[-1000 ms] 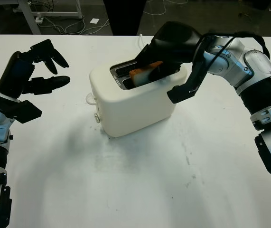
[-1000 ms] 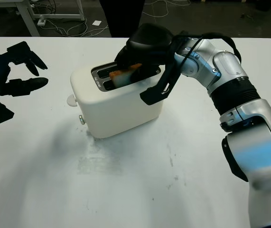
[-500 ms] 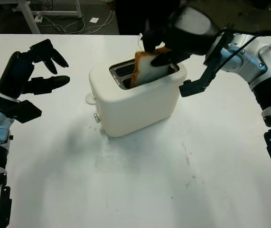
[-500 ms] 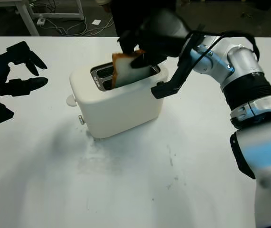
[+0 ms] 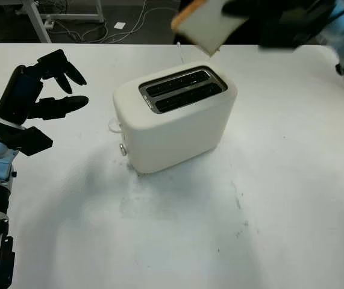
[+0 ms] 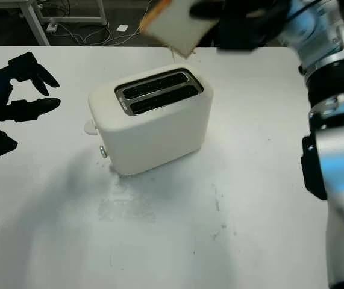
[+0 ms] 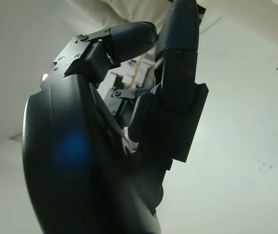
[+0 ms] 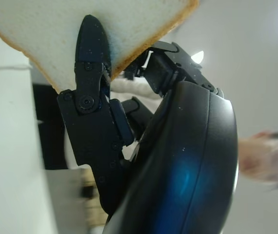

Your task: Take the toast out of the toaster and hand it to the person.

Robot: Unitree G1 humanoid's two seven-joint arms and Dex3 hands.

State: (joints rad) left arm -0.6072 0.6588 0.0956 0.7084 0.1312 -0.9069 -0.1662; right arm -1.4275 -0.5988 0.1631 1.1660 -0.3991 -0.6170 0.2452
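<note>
The white toaster (image 5: 173, 118) stands mid-table, both slots dark and bare. My right hand (image 5: 244, 7) is raised above and behind it at the top of the picture, shut on a slice of toast (image 5: 204, 23) with a brown crust; the toast (image 8: 56, 34) is pinched between black fingers (image 8: 92, 73) in the right wrist view. My left hand (image 5: 42, 90) hovers open over the table's left side, well apart from the toaster. A blurred part of a person (image 8: 270, 156) shows beyond the right hand.
The white table (image 5: 178, 229) has bare room in front of and to the right of the toaster. A white cord (image 5: 179, 53) runs back from the toaster. Beyond the far edge lie a dark floor, cables (image 5: 93, 33) and a table leg (image 5: 36, 21).
My right hand has pulled the toast fully out of the slot and lifted it up and back. The left hand has not moved.
</note>
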